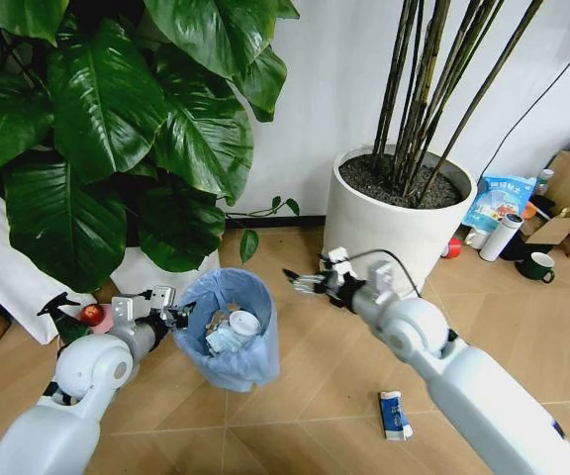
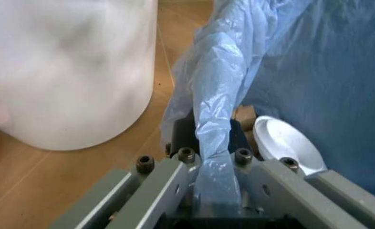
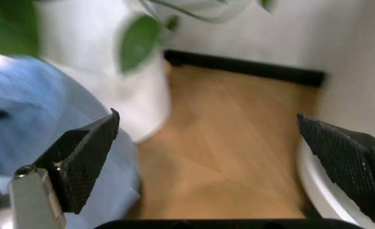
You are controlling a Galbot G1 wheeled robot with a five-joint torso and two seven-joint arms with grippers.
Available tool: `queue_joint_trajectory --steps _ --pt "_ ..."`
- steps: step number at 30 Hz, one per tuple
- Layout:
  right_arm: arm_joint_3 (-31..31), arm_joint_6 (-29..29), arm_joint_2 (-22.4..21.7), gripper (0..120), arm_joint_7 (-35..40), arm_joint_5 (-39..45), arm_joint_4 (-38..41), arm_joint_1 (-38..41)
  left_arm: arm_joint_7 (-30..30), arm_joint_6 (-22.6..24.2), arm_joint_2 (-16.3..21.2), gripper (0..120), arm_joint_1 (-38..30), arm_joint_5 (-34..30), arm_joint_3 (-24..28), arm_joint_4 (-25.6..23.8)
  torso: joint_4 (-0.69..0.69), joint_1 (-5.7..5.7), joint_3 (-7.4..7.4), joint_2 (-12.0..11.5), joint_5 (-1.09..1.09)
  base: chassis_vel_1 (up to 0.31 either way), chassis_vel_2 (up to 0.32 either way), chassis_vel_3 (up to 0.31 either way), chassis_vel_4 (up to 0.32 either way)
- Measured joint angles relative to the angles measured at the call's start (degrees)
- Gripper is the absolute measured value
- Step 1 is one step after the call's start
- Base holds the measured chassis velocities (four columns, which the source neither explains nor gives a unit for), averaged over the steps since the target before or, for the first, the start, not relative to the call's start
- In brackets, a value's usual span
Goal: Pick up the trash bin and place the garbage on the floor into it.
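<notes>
The trash bin (image 1: 228, 332), lined with a crinkly light blue bag, stands on the wooden floor (image 1: 325, 396). My left gripper (image 1: 178, 315) is shut on its near-left rim; the left wrist view shows the jaws (image 2: 206, 138) clamped over the bag-covered rim (image 2: 216, 95). Garbage lies inside: a white round lid (image 2: 286, 143) and crumpled pieces (image 1: 228, 332). A blue-white wrapper (image 1: 395, 414) lies on the floor to the right. My right gripper (image 1: 303, 281) hovers open just right of the bin, fingers (image 3: 86, 157) wide apart, holding nothing.
A large white pot (image 1: 394, 213) with bamboo stems stands behind my right arm. The leafy plant's white pot (image 1: 156, 272) is close behind the bin. A green spray bottle (image 1: 62, 312) lies at the left. A white bottle (image 1: 503, 236) and dark mug (image 1: 537, 265) sit far right.
</notes>
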Motion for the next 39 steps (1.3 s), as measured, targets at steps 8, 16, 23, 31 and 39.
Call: queue_joint_trajectory --steps 8,16,23,31,39 --pt "8.09 4.42 -0.36 100 -8.89 -7.32 -4.91 -10.23 0.11 -0.06 -0.67 0 0.79 0.49 -0.19 -0.33 -0.03 0.00 0.00 0.00 0.00 0.000 0.000 0.000 0.000" --pt "15.62 9.08 3.52 100 -11.29 -14.33 -10.79 -21.74 0.07 -0.09 -0.70 0 1.63 0.46 -0.59 -1.32 -0.01 0.00 0.00 0.00 0.02 0.000 0.000 0.000 0.000" --pt "19.86 10.40 7.04 100 -12.22 -17.28 -13.60 -26.37 0.09 -0.11 -0.37 0 2.00 0.37 -0.60 -1.36 -0.01 0.00 0.00 0.01 -0.01 0.000 0.000 0.000 0.000" --pt "21.43 11.16 9.97 100 -12.92 -20.09 -20.82 -28.02 0.10 -0.15 0.01 0 2.20 0.29 -0.22 -1.44 -0.01 0.00 0.00 0.01 -0.01 0.000 0.000 0.000 0.000" --pt "19.81 9.51 10.93 93 -12.65 -19.12 -24.48 -26.20 0.10 -0.16 0.22 0 2.20 0.18 -0.11 -1.70 0.00 0.00 0.00 0.01 -0.02 0.000 0.000 0.000 0.000"
